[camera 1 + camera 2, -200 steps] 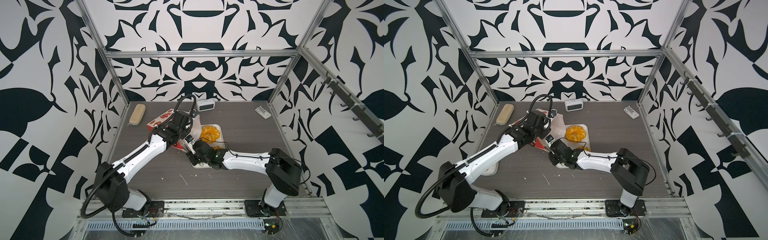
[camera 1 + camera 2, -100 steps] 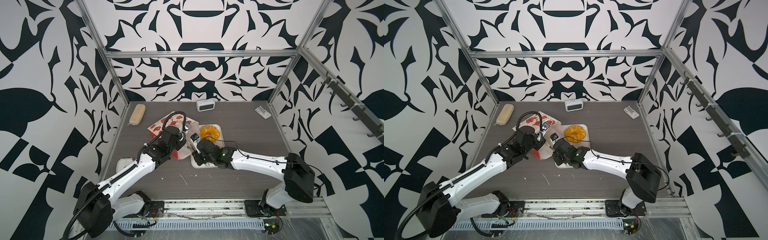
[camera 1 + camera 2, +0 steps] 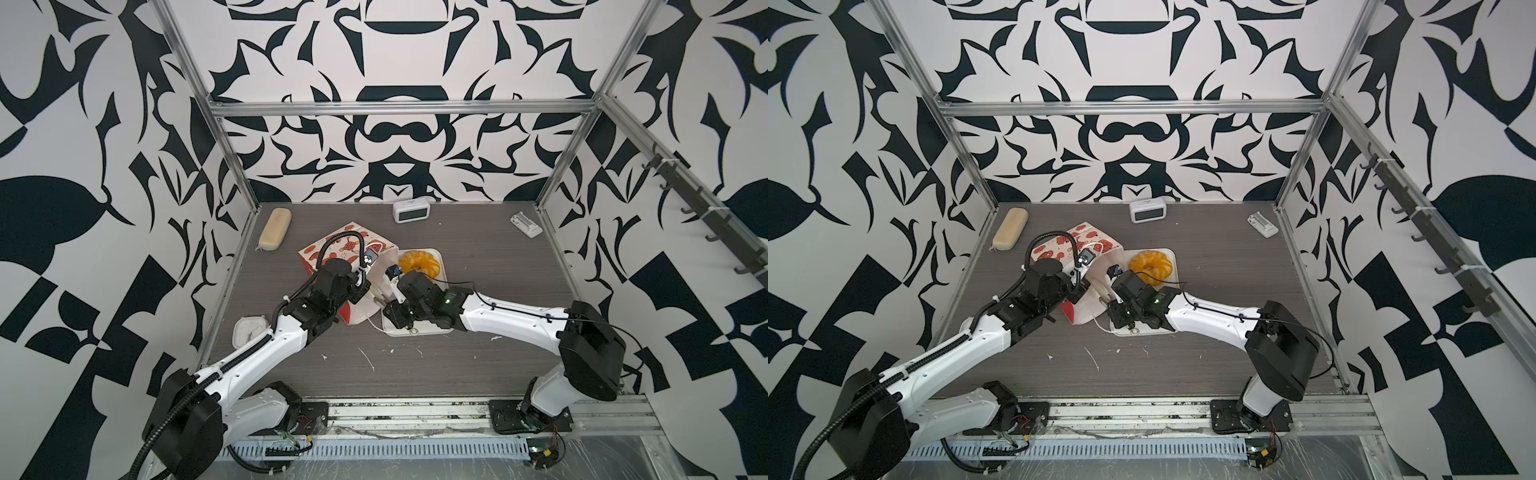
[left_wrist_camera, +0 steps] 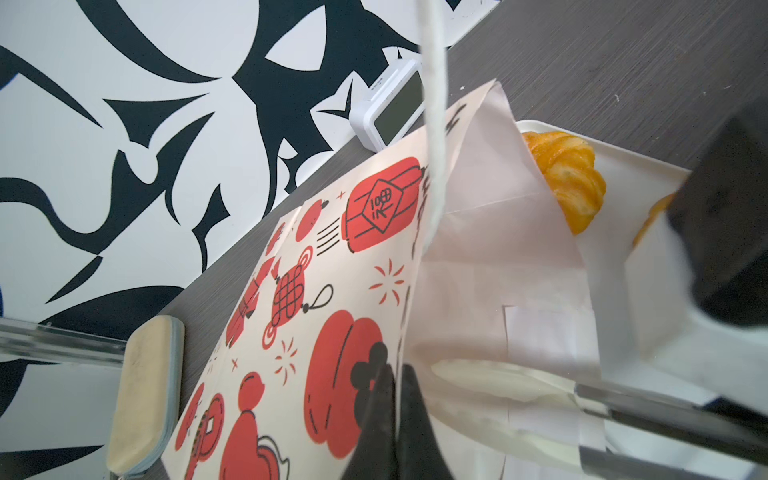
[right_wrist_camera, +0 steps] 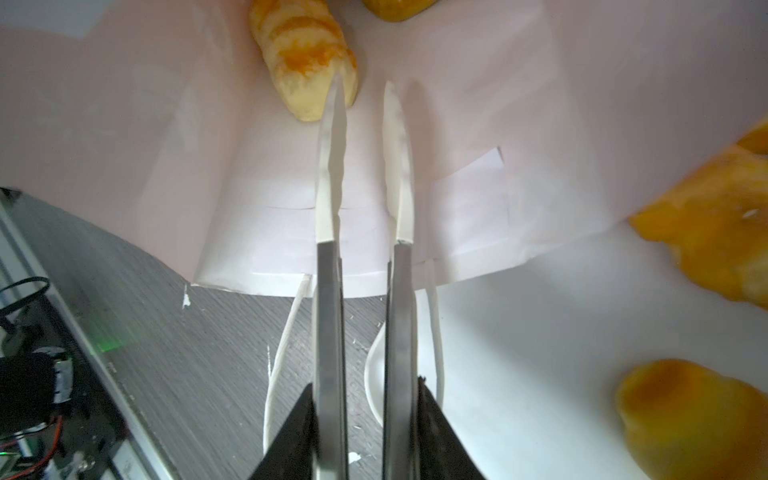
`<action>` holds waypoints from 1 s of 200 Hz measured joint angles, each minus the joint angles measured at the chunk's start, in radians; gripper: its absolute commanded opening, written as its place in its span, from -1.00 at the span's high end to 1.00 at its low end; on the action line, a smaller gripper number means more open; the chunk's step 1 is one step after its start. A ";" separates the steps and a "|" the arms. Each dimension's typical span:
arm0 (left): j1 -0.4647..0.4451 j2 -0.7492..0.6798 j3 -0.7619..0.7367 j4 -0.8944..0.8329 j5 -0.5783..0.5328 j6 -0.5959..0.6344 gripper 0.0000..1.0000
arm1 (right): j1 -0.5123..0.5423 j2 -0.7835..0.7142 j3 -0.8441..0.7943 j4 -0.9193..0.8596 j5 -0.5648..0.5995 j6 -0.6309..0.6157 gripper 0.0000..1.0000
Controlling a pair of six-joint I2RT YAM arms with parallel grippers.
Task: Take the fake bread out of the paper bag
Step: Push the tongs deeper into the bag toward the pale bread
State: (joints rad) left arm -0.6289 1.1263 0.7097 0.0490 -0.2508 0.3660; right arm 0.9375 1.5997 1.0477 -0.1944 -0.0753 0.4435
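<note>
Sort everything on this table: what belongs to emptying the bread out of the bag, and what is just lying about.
Job: paper bag; left tool pinching its rim; ridged roll inside it; right tool, open, in its mouth; ring loaf on the white tray.

Lying about: beige zip case; digital clock; analog clock; small white gadget at the back.

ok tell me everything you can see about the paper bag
The paper bag lies on its side on the table, white with red lantern and knot prints outside, plain white inside, with white cord handles. Its open mouth faces the tray, lower lip overlapping it. The left gripper pinches its rim; the right gripper reaches inside, beside a roll.
</note>
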 measured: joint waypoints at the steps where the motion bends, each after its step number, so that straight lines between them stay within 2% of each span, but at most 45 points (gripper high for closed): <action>1: 0.000 0.000 0.000 0.000 0.001 0.000 1.00 | -0.001 0.001 0.000 0.001 -0.003 0.000 0.21; 75: 0.001 -0.002 0.000 0.008 0.037 0.000 1.00 | -0.008 0.040 0.013 0.032 -0.095 0.029 0.09; 200: 0.002 -0.002 0.000 0.011 0.065 -0.009 1.00 | -0.008 0.162 0.129 0.029 -0.082 0.045 0.05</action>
State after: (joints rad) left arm -0.6273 1.1248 0.7097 0.0605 -0.1856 0.3569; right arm 0.9291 1.7615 1.1763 -0.1650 -0.1574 0.4885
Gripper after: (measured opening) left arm 0.052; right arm 0.477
